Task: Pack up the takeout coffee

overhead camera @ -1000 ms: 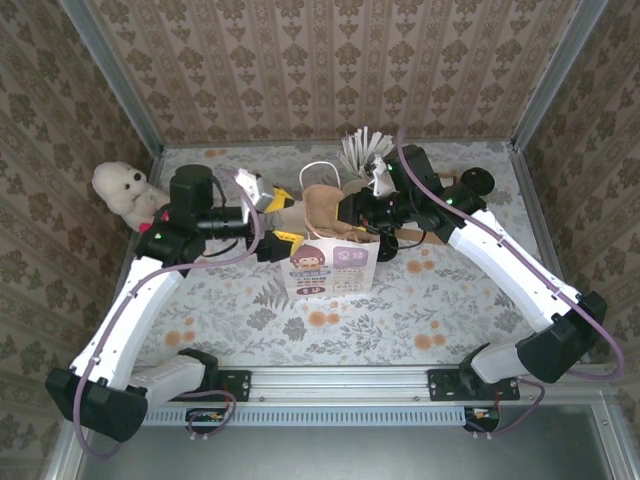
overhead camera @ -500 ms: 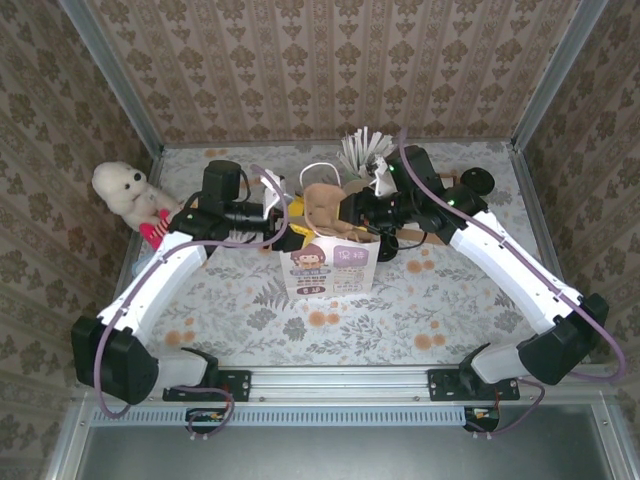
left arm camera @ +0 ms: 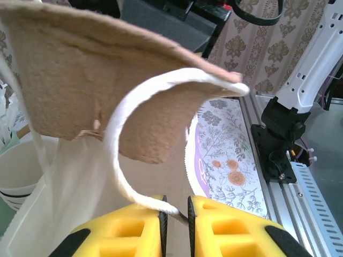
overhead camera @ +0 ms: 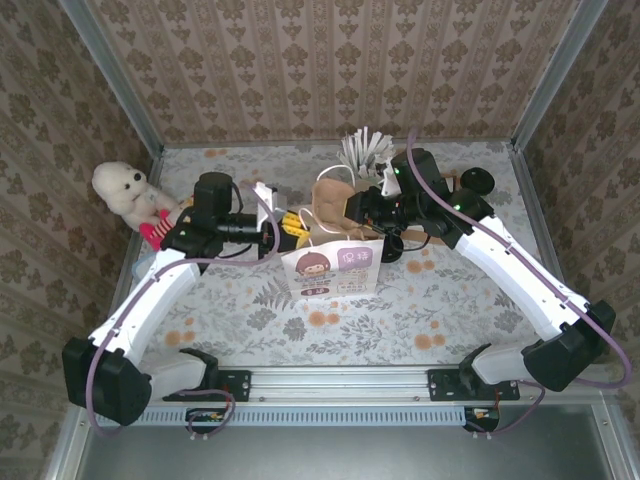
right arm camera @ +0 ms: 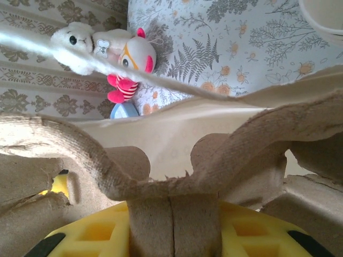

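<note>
Floral table under both arms; printed paper bag stands at centre; a brown cardboard carrier hangs over its mouth; plush toy sits far left, well apart. Right gripper is clamped on the carrier's middle tab; left gripper has its yellow fingers pinched together on the bag's white handle. The takeout coffee I cannot pick out for certain; a dark round shape sits just beside the bag's right side.
</note>
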### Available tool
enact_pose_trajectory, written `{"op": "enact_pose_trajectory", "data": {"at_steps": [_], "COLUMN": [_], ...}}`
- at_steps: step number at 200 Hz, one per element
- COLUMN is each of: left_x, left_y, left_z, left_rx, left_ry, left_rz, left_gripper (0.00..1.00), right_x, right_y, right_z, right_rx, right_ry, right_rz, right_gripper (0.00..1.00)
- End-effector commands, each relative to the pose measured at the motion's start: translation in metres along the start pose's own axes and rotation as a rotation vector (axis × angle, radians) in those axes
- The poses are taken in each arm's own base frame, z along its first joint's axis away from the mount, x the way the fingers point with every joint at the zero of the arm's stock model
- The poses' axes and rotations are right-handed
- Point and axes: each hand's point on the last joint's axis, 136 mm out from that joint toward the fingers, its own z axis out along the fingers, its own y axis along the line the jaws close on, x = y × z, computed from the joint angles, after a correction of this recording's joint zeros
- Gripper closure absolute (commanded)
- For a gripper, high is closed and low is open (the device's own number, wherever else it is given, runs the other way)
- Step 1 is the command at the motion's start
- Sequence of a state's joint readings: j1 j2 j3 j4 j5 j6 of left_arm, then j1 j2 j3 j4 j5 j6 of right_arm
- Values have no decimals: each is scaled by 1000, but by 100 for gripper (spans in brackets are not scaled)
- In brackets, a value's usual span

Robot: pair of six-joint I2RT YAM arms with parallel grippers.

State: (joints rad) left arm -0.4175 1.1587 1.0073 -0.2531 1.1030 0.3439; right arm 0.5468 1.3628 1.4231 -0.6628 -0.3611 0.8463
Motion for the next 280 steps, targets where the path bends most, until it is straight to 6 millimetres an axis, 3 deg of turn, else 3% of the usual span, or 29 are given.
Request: {"op": "enact_pose_trajectory", "data": {"at_steps": [1,33,68,118,145,164,177,192,196,223,251,280], "left_x": [-13,-12,-24,-35,-39,-53,-73,-97,-101,-117,-113,-115], "left_y": [-15,-44,-54,-79,-80,-67,-64,-61,-57,0,69,85], "left_z": [-3,2,9,23,23,6,-13,-33,-37,-55,-47,-14], "left_rx": [26,120,130,199,182,61,-9,-112,-143,-419,-563,-423], "left_ry": [-30,-12,-16,29,42,28,-26,-103,-120,-145,-34,12], "left_rz": [52,80,134,214,230,250,256,254,248,97,-131,-133], "left_gripper": [79,74,71,63,56,41,38,20,18,11,14,15], "right_x": [2,1,0,4,8,8,7,6,7,6,7,9], "right_y": [-23,-30,-22,-29,-37,-42,-41,-36,-40,-42,-40,-38], "right_z": [-2,4,4,6,6,5,5,3,11,18,23,27], "right_rx": [93,114,83,112,169,218,241,254,279,329,364,373], "right_ry": [-19,-20,-16,2,1,-20,-37,-59,-48,-55,-40,-17], "right_rz": [39,63,59,45,17,1,-15,-45,-50,-87,-127,-152], "right_gripper": [67,67,67,67,67,67,67,67,68,67,67,67]}}
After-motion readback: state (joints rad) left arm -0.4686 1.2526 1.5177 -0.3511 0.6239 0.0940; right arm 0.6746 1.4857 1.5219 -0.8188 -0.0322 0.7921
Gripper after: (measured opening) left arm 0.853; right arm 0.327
